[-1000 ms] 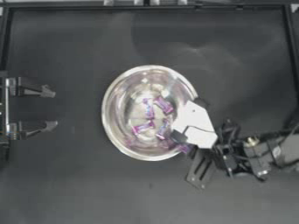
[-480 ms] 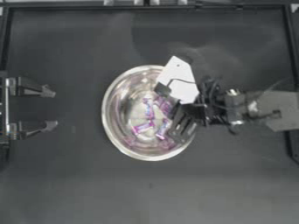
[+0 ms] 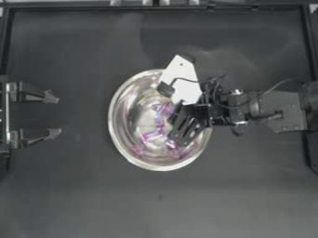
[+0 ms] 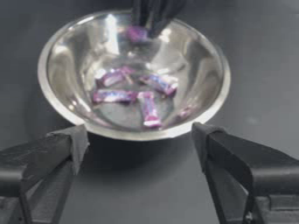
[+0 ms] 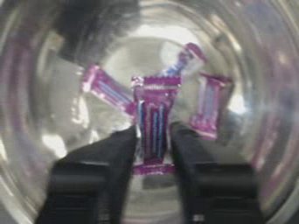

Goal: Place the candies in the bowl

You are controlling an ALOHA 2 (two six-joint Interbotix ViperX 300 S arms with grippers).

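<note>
- We see the right gripper (image 5: 153, 144) w/ its two dark jaws clamped on a small oblong candy in a shiny purple-pink wrapper (image 5: 154, 127), pinched at mid-length, crimped ends sticking out past the jaws.
- That held candy hangs upright over the inside of the large round shiny silver metal bowl (image 3: 124, 139); in the top view the right gripper (image 3: 177, 118) sits above the bowl's right half, arm reaching in from the right.
- Left gripper (image 4: 140, 140) is parked at the table's left edge, jaws spread apart, nothing btwn them, well apart from the bowl.
- The dark matte table (image 3: 74, 195) carries the bowl near its centre.
- Inside the bowl we count four more purple-pink candies (image 4: 131, 94) lying loose on the bottom, close together, some touching; their reflections smear along the wall.
</note>
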